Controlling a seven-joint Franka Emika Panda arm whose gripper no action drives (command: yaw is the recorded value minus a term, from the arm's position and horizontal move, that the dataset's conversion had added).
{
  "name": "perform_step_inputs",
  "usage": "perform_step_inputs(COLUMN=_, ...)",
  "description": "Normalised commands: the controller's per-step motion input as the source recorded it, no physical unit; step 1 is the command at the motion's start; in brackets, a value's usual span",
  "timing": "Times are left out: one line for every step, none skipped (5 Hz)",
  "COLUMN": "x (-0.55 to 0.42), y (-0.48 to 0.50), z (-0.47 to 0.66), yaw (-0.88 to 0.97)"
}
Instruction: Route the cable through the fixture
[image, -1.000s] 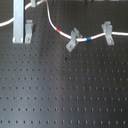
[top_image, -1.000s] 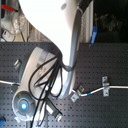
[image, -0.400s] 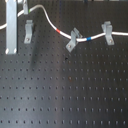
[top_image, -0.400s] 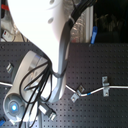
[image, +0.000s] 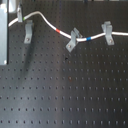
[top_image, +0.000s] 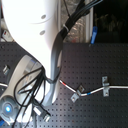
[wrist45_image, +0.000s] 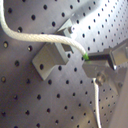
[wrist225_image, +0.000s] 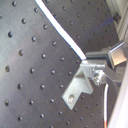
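Single-arm cable routing on a black perforated board (image: 65, 95). The cable (image: 47, 21) enters the first exterior view near ten o'clock and arcs toward three o'clock. It passes the fixture (image: 27, 32), an upright forked clip, then a slanted clip (image: 72, 40) at the red band, then a wide-topped clip (image: 106, 33) beyond the blue band. In both wrist views the gripper (wrist45_image: 93, 62) has its jaws closed narrowly on the cable at the green band (wrist45_image: 86, 57), just beside the fixture (wrist45_image: 50, 59). From there the cord passes above the fixture's forked top. It neither sits down in the slot nor rests on the prongs yet. The step in hand appears to be the seating of the cable in this fork, late in the task. The next move probably calls for a short pull downward and along the cord's line, with the grip kept firm so that the cord does not spring off the prongs.
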Motion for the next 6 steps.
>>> perform_step_inputs(x=-0.028, y=0.125, z=0.0, yaw=0.8)
perform_step_inputs(x=0.001, y=0.097, z=0.02, yaw=0.94)
perform_step_inputs(x=0.01, y=0.09, z=0.07, yaw=0.95)
perform_step_inputs(x=0.018, y=0.061, z=0.12, yaw=0.94)
perform_step_inputs(x=0.026, y=-0.007, z=0.13, yaw=0.88)
perform_step_inputs(x=0.056, y=-0.023, z=0.15, yaw=0.84)
